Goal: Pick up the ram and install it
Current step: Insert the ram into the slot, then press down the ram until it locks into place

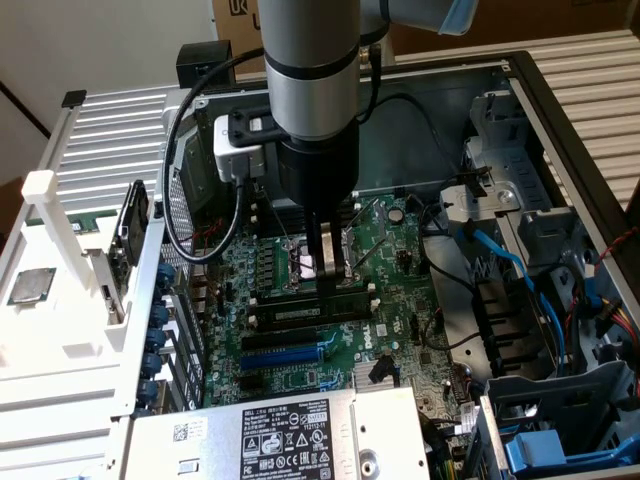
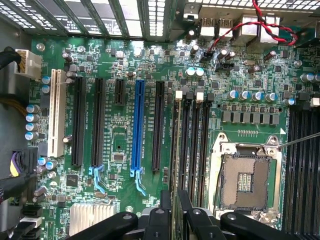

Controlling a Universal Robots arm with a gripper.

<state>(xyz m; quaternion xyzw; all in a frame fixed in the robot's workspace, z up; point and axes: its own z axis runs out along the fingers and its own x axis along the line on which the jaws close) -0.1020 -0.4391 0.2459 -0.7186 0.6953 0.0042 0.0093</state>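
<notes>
The ram (image 2: 175, 150) stands on edge along the memory slot farthest from the processor socket (image 2: 245, 180); I look down on its thin olive top edge. In the exterior view the ram (image 1: 290, 314) is a long dark bar with a pale label, low on the motherboard. My gripper (image 2: 175, 212) straddles it near its middle, a black finger close against each flat side. In the exterior view the gripper (image 1: 328, 282) reaches straight down from the grey arm onto the stick's top. The part of the ram under the fingers is hidden.
Black memory slots (image 2: 195, 150) lie beside the ram, and black and blue expansion slots (image 2: 139, 130) on its other side. Cables and drive bays (image 1: 540, 250) crowd the exterior view's right. A white fixture (image 1: 60, 250) with a square silver chip (image 1: 30, 285) stands outside the case.
</notes>
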